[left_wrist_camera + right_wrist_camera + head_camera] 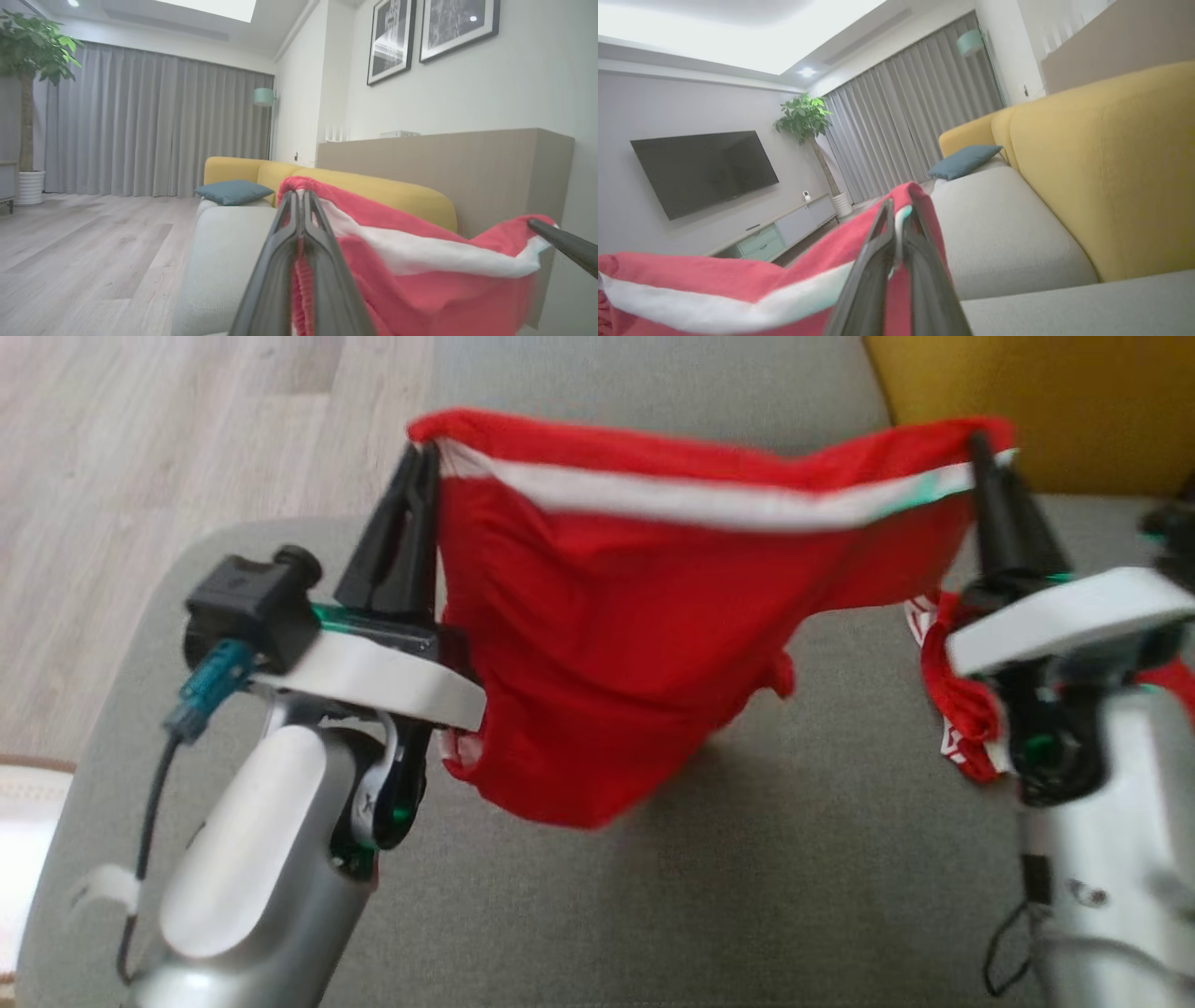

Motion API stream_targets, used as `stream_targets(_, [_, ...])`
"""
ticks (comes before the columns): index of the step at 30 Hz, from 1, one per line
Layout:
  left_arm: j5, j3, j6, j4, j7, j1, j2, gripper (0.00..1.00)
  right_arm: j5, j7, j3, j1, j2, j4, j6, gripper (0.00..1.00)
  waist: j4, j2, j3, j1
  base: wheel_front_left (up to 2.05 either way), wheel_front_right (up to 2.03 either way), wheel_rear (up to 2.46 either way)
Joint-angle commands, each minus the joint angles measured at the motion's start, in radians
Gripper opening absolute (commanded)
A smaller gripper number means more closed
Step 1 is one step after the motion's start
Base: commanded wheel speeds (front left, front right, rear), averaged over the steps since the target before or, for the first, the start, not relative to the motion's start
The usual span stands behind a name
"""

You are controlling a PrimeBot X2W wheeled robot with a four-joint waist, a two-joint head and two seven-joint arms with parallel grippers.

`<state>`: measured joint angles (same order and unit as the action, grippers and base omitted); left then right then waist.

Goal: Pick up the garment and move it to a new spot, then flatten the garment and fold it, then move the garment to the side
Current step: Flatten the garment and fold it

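Observation:
A red garment (616, 644) with a white stripe along its top edge hangs in the air above the grey sofa seat (803, 859), stretched between both grippers. My left gripper (422, 455) is shut on its left corner, and my right gripper (978, 441) is shut on its right corner. The cloth sags in the middle and a loose part (962, 709) dangles by my left wrist. In the left wrist view the left gripper (300, 198) pinches the red garment (420, 289), with the right finger (560, 242) at the far corner. The right wrist view has the right gripper (896, 210) clamped on the garment (738, 284).
A yellow sofa backrest (1036, 401) runs behind the seat at the upper right. Wooden floor (168, 439) lies to the left of the seat's rounded edge. A teal cushion (233, 191) rests farther along the sofa, with grey curtains (154, 121), a potted plant (32, 51) and a wall television (700, 168) beyond.

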<state>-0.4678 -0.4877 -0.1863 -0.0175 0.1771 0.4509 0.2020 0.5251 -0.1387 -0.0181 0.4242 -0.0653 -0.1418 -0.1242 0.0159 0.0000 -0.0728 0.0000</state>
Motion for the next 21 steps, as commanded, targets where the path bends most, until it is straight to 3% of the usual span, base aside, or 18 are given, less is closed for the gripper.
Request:
stream_targets(1, [0.001, 0.049, -0.013, 0.047, -0.007, 0.033, 0.022, 0.0, 0.009, -0.016, -0.004, 0.003, 0.007, 0.055, -0.007, 0.0, -0.005, 0.0, -0.013, 0.0, 0.0, 0.0, 0.0])
stream_targets(7, [0.015, 0.056, -0.091, 0.228, -0.086, -0.053, 0.053, 0.0, 0.042, -0.114, 0.058, -0.139, 0.014, 0.272, -0.007, 0.0, -0.013, 0.0, -0.029, 0.0, 0.0, 0.0, 0.0])
stream_targets(12, [0.021, 0.056, -0.108, 0.303, -0.168, -0.044, 0.087, 0.0, 0.05, -0.168, 0.085, -0.158, 0.015, 0.333, -0.007, 0.0, -0.026, 0.0, -0.012, 0.0, 0.0, 0.0, 0.0])
stream_targets(17, [0.009, 0.053, -0.064, 0.22, -0.23, 0.062, 0.108, 0.0, 0.015, -0.214, 0.08, -0.027, 0.015, 0.264, -0.007, 0.0, -0.04, 0.0, 0.051, 0.0, 0.0, 0.0, 0.0])
stream_targets(21, [-0.011, 0.07, -0.004, 0.076, -0.253, 0.219, 0.113, 0.0, -0.026, -0.226, 0.064, 0.177, 0.015, 0.115, -0.007, 0.0, -0.054, 0.0, 0.154, 0.0, 0.0, 0.0, 0.0])
